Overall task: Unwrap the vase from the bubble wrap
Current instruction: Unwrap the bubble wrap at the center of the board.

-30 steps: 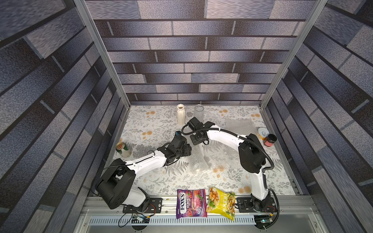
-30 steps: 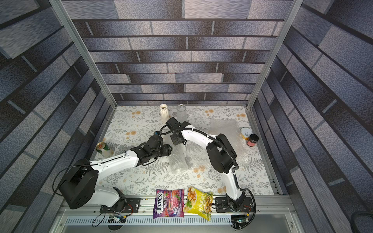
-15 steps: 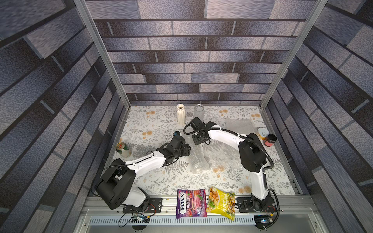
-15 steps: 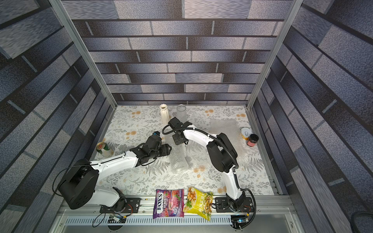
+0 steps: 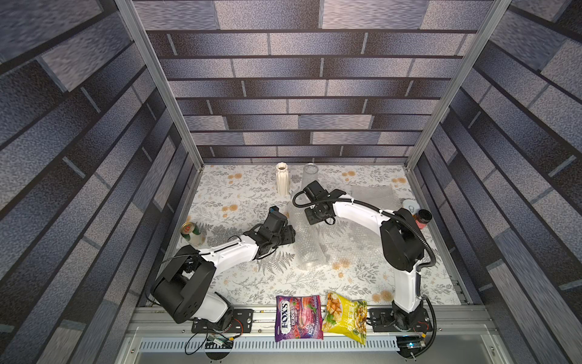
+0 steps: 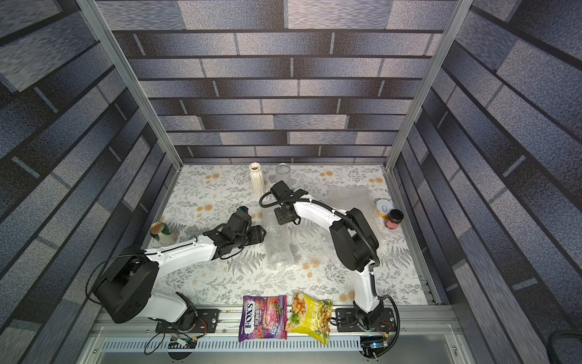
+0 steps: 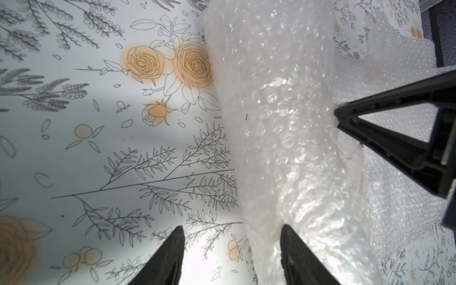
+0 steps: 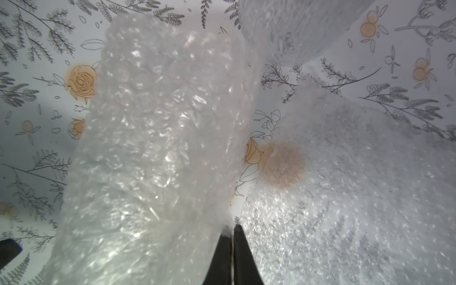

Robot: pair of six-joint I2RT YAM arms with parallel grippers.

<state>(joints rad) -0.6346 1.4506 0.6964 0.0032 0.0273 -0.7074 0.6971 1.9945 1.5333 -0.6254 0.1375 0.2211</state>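
Top views, bubble wrap (image 5: 307, 242): a long whitish roll lies on the floral desk (image 5: 239, 195) between the two arms, seen in both top views. A loose flap (image 5: 346, 249) spreads flat from it toward the right arm.
Top views, left tool (image 5: 291, 234): low over the desk, just beside the roll's long side.
Top views, right tool (image 6: 282, 219): pointing down at the end of the roll nearer the back wall.
Top views, back of desk: a white ribbed vase (image 5: 282, 178) stands upright beside a clear glass vessel (image 5: 310, 176).
Left wrist, left tool (image 7: 232, 227): fingers apart, one over bare desk, the other over the roll; nothing clamped.
Left wrist, right tool (image 7: 339, 116): its tip meets the edge of the bubble wrap (image 7: 278, 123).
Right wrist, right tool (image 8: 233, 228): fingers together, pinching a thin edge where roll and flap (image 8: 357, 197) meet.
Right wrist, bubble wrap (image 8: 158, 135): the roll fills the left half; what is inside cannot be told.
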